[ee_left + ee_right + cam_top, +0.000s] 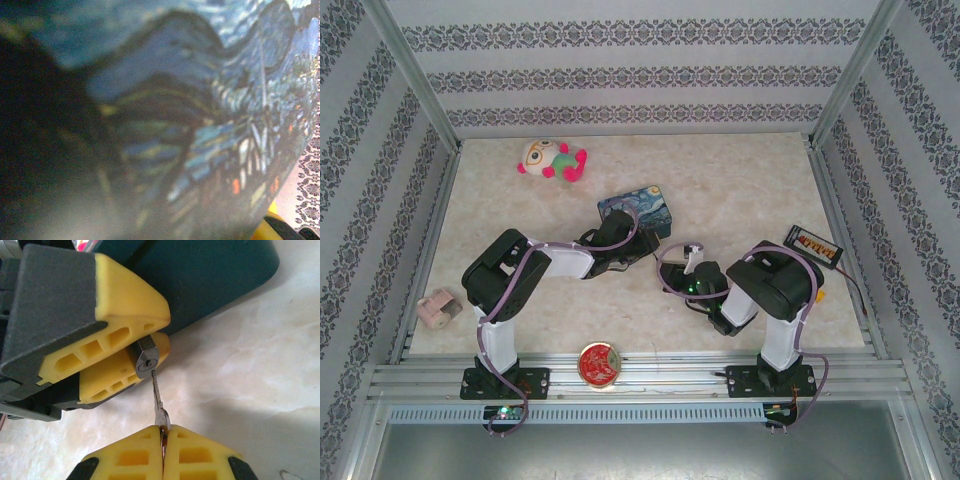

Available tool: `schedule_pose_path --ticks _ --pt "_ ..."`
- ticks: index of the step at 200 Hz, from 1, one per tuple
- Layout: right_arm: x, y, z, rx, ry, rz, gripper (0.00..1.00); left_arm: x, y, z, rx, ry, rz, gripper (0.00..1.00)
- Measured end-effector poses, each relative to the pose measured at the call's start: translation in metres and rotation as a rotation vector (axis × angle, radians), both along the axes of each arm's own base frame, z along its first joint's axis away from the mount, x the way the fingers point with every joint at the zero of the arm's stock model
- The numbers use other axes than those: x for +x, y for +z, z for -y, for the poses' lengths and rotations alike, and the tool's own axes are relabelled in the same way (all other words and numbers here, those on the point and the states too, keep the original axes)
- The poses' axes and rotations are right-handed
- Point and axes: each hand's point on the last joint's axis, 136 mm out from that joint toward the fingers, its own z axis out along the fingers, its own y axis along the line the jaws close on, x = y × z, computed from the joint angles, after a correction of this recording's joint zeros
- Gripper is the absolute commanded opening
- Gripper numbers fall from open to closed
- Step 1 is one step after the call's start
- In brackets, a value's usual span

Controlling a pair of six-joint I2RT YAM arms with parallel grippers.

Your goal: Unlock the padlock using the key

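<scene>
silvery key point(157, 401) is pinched by its head in my right claw point(162, 432), its long axis pointing straight out from it into the padlock point(146, 360), which my left claw point(160, 335) pinches.

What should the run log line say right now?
left gripper: shut on padlock | right gripper: shut on key | stage: key tip at keyhole

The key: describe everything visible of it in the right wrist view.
The key is a thin silvery metal blade with a small head, pinched by the shut right gripper. It points away, slightly tilted, tip at the keyway of the padlock, which the left gripper clamps. Insertion depth cannot be told.
</scene>
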Motion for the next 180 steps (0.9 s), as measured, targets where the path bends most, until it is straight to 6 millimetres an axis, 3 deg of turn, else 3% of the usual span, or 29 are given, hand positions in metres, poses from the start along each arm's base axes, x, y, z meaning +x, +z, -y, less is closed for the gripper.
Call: schedule_pose_path --ticks 180 --pt "0.0050 0.0065 -0.0027 0.000 -0.008 0.025 0.00 0.0030 0.0022 -0.0013 -0.014 0.010 0.006 0.09"
